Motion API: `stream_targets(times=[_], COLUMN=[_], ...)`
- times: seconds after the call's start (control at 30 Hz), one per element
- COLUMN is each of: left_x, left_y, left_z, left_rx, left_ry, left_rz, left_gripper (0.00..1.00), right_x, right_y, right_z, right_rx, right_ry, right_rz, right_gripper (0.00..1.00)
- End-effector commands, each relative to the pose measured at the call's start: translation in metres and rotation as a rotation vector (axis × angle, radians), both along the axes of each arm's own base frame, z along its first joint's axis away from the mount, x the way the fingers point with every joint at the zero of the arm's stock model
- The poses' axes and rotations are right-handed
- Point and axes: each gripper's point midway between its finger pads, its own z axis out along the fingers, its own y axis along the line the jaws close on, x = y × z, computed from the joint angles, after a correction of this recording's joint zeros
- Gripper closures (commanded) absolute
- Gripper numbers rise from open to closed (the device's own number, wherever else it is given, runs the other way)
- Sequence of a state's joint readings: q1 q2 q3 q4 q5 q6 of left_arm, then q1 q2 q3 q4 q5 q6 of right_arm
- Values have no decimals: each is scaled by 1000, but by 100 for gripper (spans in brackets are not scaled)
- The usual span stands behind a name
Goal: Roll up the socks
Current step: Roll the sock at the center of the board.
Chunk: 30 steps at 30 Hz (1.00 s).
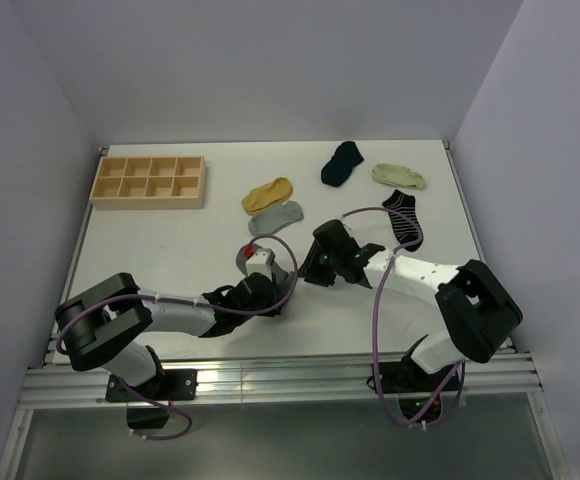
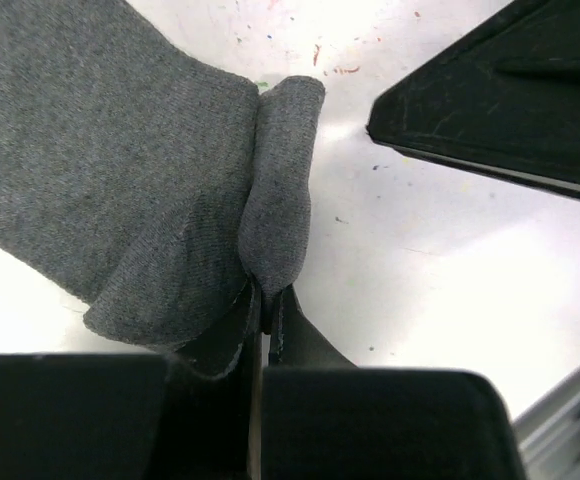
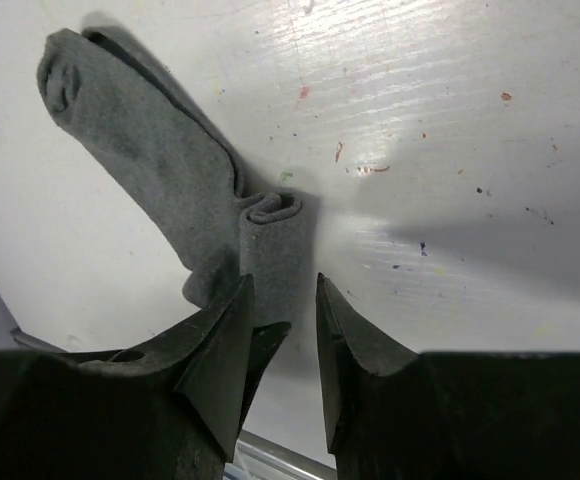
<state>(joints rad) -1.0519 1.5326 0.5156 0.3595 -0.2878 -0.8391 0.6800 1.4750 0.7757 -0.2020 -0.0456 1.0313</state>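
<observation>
A dark grey sock (image 2: 110, 150) lies on the white table, one end folded into a small roll (image 2: 282, 180). My left gripper (image 2: 265, 292) is shut on the near end of that roll. My right gripper (image 3: 282, 285) stands open just short of the same roll (image 3: 270, 235), with fabric showing in the gap and neither fingertip pressing it. The rest of the sock (image 3: 120, 130) stretches away flat. From above, both grippers (image 1: 275, 285) (image 1: 310, 268) meet at the table's middle and hide most of the sock (image 1: 242, 262).
Behind the arms lie a mustard-yellow sock (image 1: 268, 192), a light grey sock (image 1: 275, 217), a navy sock (image 1: 342, 162), a cream sock (image 1: 398, 175) and a striped sock (image 1: 403, 217). A wooden compartment tray (image 1: 149, 181) sits at the back left.
</observation>
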Motion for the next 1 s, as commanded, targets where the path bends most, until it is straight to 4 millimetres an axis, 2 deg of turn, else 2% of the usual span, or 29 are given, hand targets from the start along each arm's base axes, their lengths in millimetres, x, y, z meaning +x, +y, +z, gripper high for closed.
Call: stream_targets(times=[0.0,0.23,0.33,0.53,0.97], left_x=[-15,-15,-15,-15,-12], left_y=[-4,-3,-4,-5,-8], left_z=[-3,-5,-6,-6,-8], left_rx=[-69,-80,-82,-88,-104], left_ry=[81,94,99,103,117], left_rz=[-39,-39,-43,-45,-53], left_gripper=[100,100,100,99,99], right_x=[16,15,16,8,7], right_y=[9,19,19,5,15], right_z=[19,8,1,-17,-34], right_rx=[85,124,101,16,26], right_ry=[-92,-57,-36,33,68], right_rz=[-26,-18,-21,-55,-17], right_gripper=[61,58,57,55,57])
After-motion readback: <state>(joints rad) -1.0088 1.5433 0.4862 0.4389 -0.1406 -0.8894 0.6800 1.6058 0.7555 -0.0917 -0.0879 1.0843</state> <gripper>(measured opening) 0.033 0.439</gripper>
